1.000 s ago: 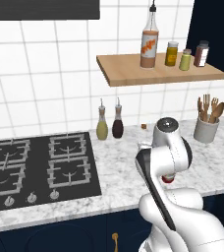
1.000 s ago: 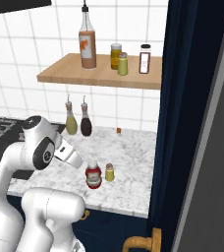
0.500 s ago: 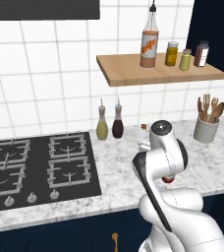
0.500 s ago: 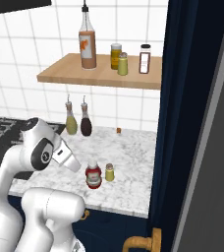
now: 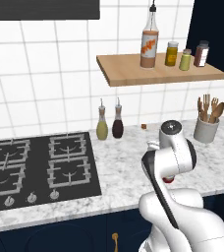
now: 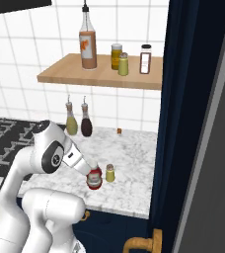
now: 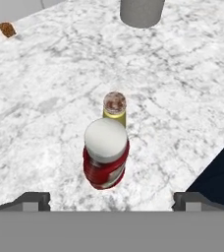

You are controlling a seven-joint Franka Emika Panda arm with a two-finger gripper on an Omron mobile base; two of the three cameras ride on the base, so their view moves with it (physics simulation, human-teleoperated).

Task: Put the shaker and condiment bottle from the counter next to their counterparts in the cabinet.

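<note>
Your tool [image 7: 111, 199] hangs wide open and empty over the red bottle [image 7: 105, 155] on the worktop [image 7: 45, 98], shaker [image 7: 115, 107] just behind it. Closing in could clip and tip that shaker, I'd say. Count: one bottle and one shaker down here; four containers on the shelf [image 6: 99, 76].

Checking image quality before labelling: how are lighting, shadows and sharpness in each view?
Left base view: even flat light, crisp; the shelf casts a soft shadow on the tiles. Right base view: equally sharp, dark cabinet side at right, no glare. Hand view: red bottle and shaker sharp, only faint contact shadows on the marble counter; no blur or distortion.
</note>
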